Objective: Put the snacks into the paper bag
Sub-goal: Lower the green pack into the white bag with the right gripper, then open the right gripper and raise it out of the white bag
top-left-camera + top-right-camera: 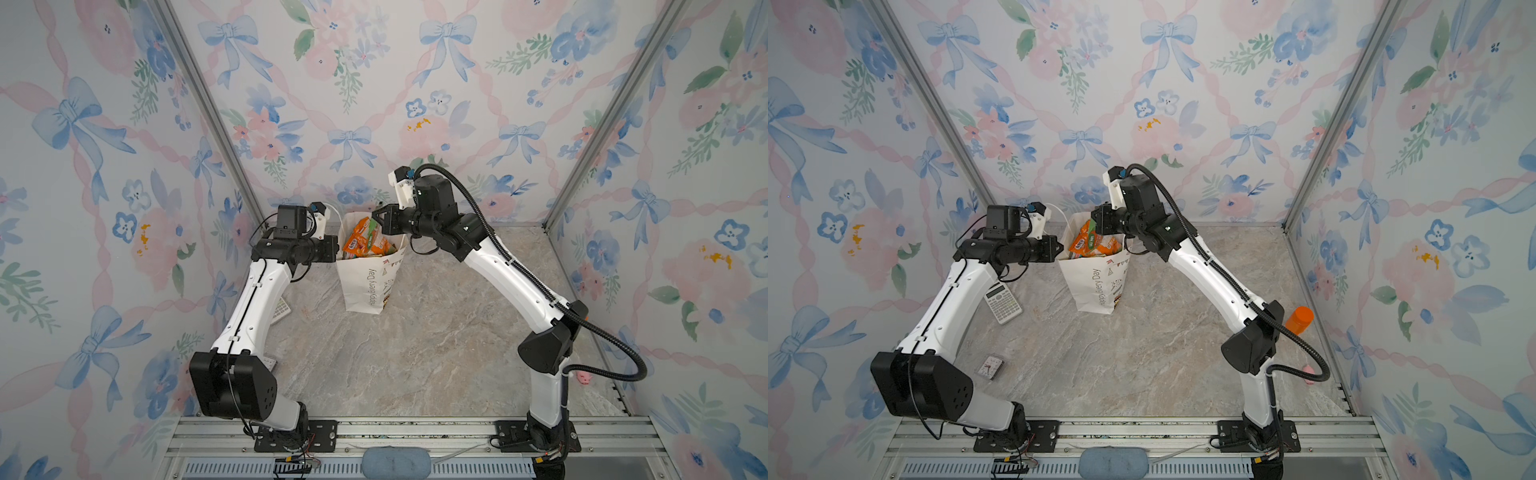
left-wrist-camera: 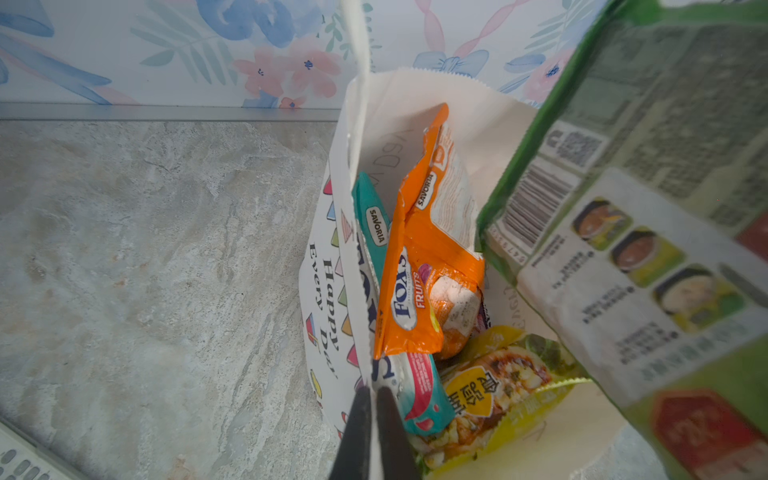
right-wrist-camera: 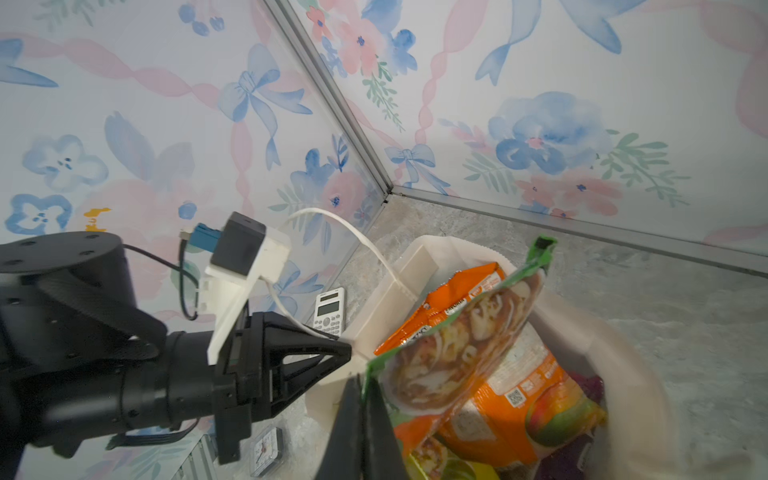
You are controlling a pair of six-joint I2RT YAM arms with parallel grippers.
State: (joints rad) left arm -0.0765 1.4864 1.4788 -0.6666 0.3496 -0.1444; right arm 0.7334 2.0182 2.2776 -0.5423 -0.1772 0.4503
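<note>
While the left gripper, jaws pinched on the rim, steadies the tall white paper bag, the right gripper, jaws clamped on a glossy green snack packet at its mouth, should lower well inside before releasing.

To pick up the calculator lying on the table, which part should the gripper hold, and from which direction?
Grip the calculator across its two long edges, coming straight down from above. It lies flat, keys up, on the table, so only its thin edges can be pinched; the narrow width likely suits the jaws.
</note>
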